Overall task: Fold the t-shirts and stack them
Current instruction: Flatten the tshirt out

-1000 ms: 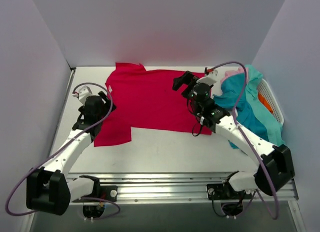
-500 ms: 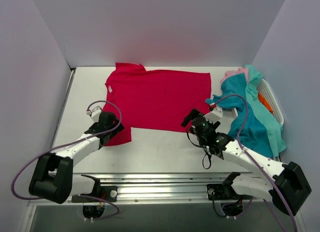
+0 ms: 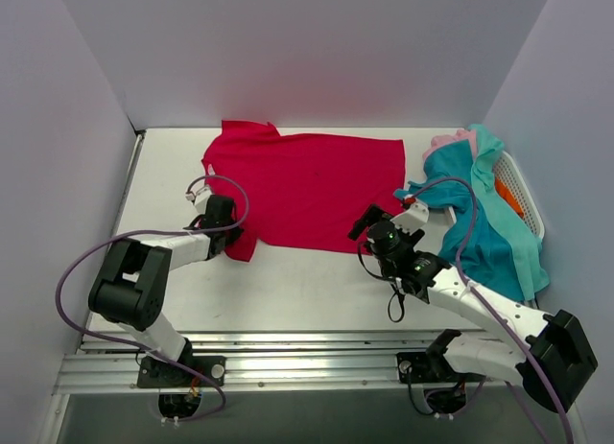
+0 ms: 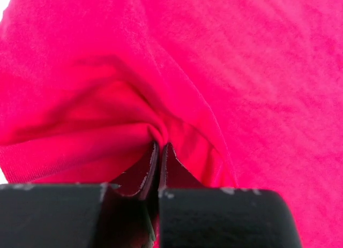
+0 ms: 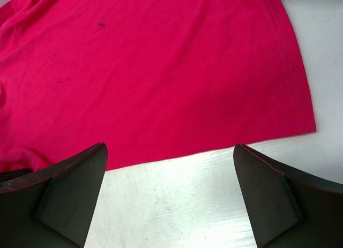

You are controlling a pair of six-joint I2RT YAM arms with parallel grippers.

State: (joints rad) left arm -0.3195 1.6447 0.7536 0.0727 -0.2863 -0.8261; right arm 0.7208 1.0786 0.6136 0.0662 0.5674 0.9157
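Brightly, evenly lit from above in the top view; only faint soft shadows on the table [image 3: 317, 281]. Tinged pink on the back wall [image 3: 307, 99], upper centre. Oversaturated across the crimson t-shirt [image 4: 241, 71] in the left wrist view, blurred at the left gripper's fingers [image 4: 214, 216] along the bottom. Crisp stitching upper right, right wrist view.

White table [image 3: 317, 286] with red tee [image 3: 307, 185], teal tees [image 3: 484, 247], perhaps a basket [image 3: 526, 206].

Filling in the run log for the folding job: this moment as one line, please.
left claw: shut on red t-shirt, bunched | right claw: open above its near hem | teal t-shirts: heaped over basket
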